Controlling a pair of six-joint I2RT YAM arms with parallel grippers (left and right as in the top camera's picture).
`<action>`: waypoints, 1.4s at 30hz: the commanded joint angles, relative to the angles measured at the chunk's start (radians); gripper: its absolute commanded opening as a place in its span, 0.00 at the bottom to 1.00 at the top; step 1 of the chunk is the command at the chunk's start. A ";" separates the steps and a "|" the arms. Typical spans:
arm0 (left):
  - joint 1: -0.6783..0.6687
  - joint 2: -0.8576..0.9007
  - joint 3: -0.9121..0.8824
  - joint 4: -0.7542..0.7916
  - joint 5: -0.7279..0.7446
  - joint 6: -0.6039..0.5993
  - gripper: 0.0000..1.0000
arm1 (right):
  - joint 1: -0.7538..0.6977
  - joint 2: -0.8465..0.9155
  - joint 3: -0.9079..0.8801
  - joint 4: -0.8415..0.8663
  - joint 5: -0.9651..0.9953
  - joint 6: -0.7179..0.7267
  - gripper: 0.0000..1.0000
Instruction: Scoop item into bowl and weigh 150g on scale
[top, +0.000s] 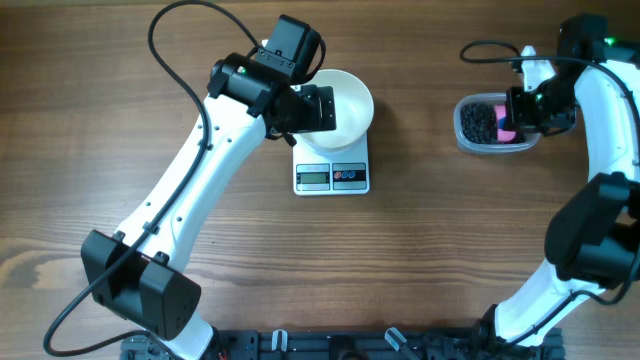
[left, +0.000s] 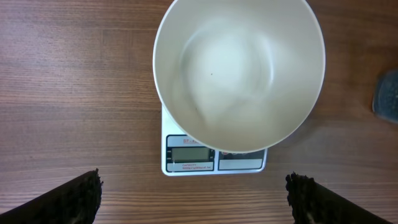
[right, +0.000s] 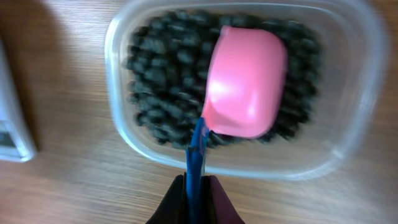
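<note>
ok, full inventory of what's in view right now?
bowl: one, white, on the scale, looks empty
scale: one, white, mid-table under the bowl
beans: many, black, in the tub
tub: one, clear plastic, on the table by the right arm
scoop: one, pink with blue handle, in the tub over the beans
table: one, brown wood, under everything
left claw: one, black, open, above the bowl and scale
right claw: one, black, shut on the scoop's handle
</note>
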 joint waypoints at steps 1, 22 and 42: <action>-0.002 0.013 -0.012 -0.012 -0.017 0.054 1.00 | -0.031 0.039 -0.004 0.019 -0.200 -0.075 0.04; -0.041 0.013 -0.012 -0.007 -0.013 0.072 1.00 | -0.120 0.041 -0.005 0.154 -0.212 0.026 0.08; -0.048 0.013 -0.012 -0.026 -0.012 0.064 1.00 | -0.120 0.041 0.089 0.279 -0.128 0.029 1.00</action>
